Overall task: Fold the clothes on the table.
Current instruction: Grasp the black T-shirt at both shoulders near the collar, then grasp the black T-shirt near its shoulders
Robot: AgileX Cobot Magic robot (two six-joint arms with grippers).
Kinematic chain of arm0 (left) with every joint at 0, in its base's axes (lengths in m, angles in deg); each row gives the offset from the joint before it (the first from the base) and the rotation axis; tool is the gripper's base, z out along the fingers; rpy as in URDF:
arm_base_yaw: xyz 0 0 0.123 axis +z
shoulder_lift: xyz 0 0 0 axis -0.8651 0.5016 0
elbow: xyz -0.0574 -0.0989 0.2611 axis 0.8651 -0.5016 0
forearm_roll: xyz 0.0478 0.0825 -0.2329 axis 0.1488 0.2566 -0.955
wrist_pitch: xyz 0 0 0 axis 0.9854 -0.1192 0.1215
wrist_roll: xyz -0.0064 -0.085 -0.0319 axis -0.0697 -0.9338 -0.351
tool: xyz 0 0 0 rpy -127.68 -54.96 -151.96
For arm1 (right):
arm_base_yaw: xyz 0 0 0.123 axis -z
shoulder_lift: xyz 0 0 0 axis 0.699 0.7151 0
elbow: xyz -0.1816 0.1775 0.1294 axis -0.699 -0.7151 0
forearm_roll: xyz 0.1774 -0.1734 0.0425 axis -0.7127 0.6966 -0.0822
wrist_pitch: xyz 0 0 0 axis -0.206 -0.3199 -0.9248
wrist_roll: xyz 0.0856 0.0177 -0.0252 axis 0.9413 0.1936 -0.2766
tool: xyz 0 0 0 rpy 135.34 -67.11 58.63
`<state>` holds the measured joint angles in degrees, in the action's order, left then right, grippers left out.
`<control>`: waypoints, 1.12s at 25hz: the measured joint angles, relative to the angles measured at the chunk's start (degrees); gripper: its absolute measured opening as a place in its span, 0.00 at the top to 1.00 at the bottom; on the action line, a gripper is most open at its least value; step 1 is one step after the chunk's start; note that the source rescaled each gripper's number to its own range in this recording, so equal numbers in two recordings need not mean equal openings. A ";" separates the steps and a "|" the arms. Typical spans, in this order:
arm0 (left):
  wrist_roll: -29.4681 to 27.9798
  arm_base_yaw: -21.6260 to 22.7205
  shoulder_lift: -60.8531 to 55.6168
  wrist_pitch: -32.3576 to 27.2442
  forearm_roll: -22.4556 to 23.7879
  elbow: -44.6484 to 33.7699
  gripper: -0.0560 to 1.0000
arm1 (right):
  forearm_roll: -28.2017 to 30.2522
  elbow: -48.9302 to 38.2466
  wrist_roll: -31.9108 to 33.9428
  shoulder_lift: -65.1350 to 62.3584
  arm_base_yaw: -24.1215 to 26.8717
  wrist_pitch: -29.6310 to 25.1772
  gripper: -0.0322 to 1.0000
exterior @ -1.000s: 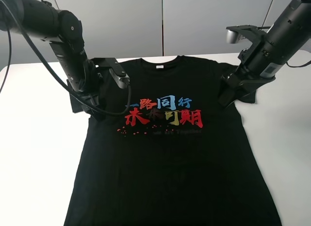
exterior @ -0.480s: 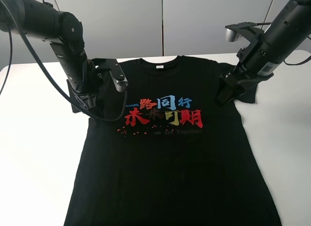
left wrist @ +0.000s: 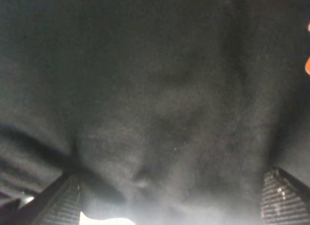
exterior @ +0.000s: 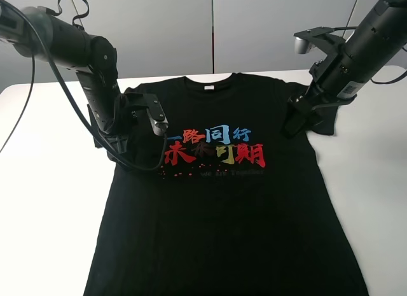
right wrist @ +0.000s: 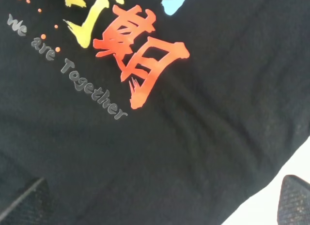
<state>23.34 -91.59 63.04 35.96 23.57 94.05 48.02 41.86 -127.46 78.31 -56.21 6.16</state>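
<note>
The fingers (left wrist: pixel 60 205) of the left gripper (left wrist: pixel 173 203) were seen spread wide, with nothing pinched. Only their ribbed tips were caught at the frame edge. Between and beyond them lay rumpled black fabric of the T-shirt (exterior: pixel 216 213), blurred and dim. Close by the tips a glaring white patch (left wrist: pixel 104 220) was too washed out to identify. From the high camera this gripper (exterior: pixel 117 143) could hardly be separated from the dark cloth, and the sleeve beside it was largely covered by the arm.

The fingers (right wrist: pixel 294 198) of the right gripper (right wrist: pixel 162 203) were likewise held wide apart, gripping nothing, with only their tips in view. Between them flat black cloth was seen, and just inside one tip a corner of the white table (right wrist: pixel 264 208). Ahead of the tips the grey line "We are Together" (right wrist: pixel 68 70) could be read beside a large red character (right wrist: pixel 140 65). The yellow and blue characters beyond were cut off.

Farther out, the shirt was seen spread flat, front up, on the table (exterior: pixel 44 200), its hem cut off by the frame. Two rows of red, blue and yellow Chinese characters (exterior: pixel 213 146) crossed the chest. The white neck label (exterior: pixel 208 88) was too small to be read.
</note>
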 joint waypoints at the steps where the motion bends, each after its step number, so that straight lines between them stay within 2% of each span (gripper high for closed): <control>1: 0.00 0.00 0.18 0.36 0.00 0.00 0.00 | 0.00 0.00 -0.23 0.00 0.00 0.00 0.00; 18: 0.09 -0.18 0.86 4.36 1.02 -1.68 0.00 | 0.00 0.00 -1.27 0.00 0.00 1.89 0.00; 20: -0.01 -0.18 0.86 4.89 1.15 -2.04 0.03 | 0.00 0.00 -1.27 0.00 0.00 1.99 0.00; 22: -0.10 -0.18 0.86 5.39 1.44 -2.04 0.15 | -0.10 0.00 -1.27 0.00 0.00 2.10 0.00; 25: -0.22 -0.18 0.86 5.48 1.70 -2.04 0.52 | -0.10 0.00 -1.27 0.00 0.00 2.10 0.00; 28: -1.61 -0.18 0.86 5.62 2.38 -2.04 0.85 | -0.10 0.00 -1.27 0.00 0.00 2.19 0.00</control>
<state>21.73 -91.77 63.90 41.58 25.95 92.01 47.91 41.86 -128.73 78.31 -56.21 8.35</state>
